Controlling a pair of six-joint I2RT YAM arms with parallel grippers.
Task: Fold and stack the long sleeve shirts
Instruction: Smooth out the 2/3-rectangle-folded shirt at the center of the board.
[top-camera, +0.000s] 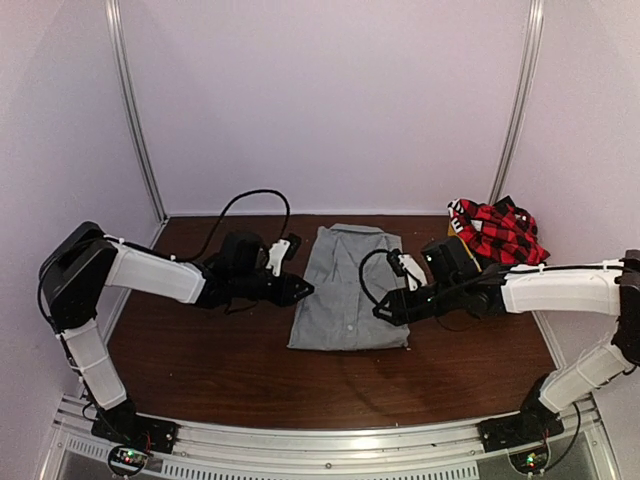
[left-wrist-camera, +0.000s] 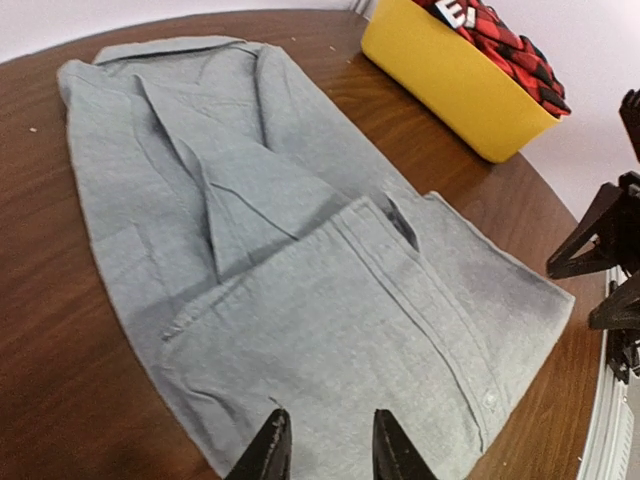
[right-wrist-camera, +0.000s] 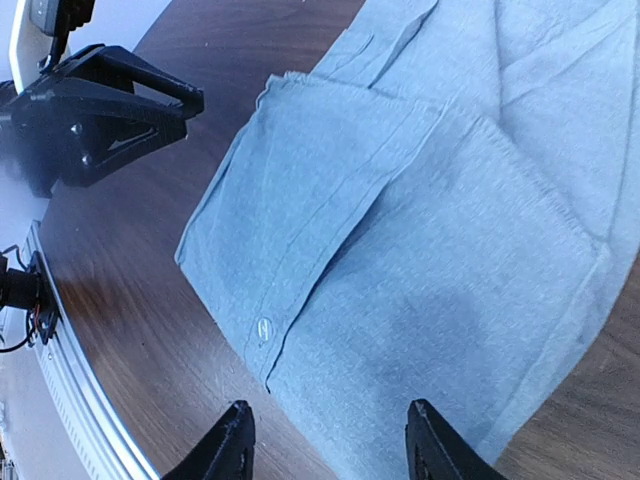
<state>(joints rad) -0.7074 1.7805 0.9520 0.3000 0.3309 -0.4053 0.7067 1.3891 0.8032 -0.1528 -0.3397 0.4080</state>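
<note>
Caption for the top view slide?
Folded grey button-front shirt between left tool and right tool; red plaid shirt at back right.

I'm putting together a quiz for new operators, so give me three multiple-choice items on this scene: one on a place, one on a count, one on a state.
1. Where is the plaid shirt? A in the yellow tub; B on the floor; C clamped between fingers.
2. How many shirts show? A one; B two; C four.
3. How is the grey shirt? A balled up; B hanging in the air; C folded flat on the table.

Key: 1 A, its red-and-black cloth heaps over the tub's rim. 2 B, only the plaid one and the grey one appear. 3 C, it lies as a neat rectangle on the wood, its layers showing in both wrist views.
</note>
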